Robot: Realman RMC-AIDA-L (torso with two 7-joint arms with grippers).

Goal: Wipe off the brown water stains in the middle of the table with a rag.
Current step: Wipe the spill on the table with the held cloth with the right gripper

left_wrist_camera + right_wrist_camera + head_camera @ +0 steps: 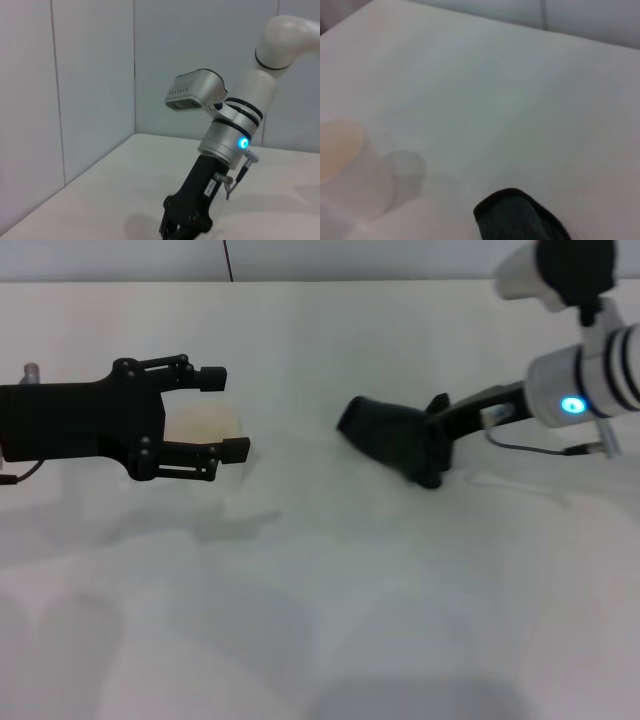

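Note:
The black rag (pixel 385 435) lies bunched on the white table (pixel 350 590) right of the middle. My right gripper (pixel 432 442) reaches in from the right and is shut on its near end. The rag's tip (pixel 520 217) also shows in the right wrist view. The brown water stains are not visible in any view. My left gripper (pixel 222 412) hovers open at the left, and the left wrist view looks across at the right arm's gripper body (pixel 192 210).
A whitish translucent cup (pixel 205 425) with a faint orange tint stands on the table below the left gripper's open fingers. It appears blurred in the right wrist view (pixel 345 165). A grey wall runs behind the table's far edge (pixel 300 280).

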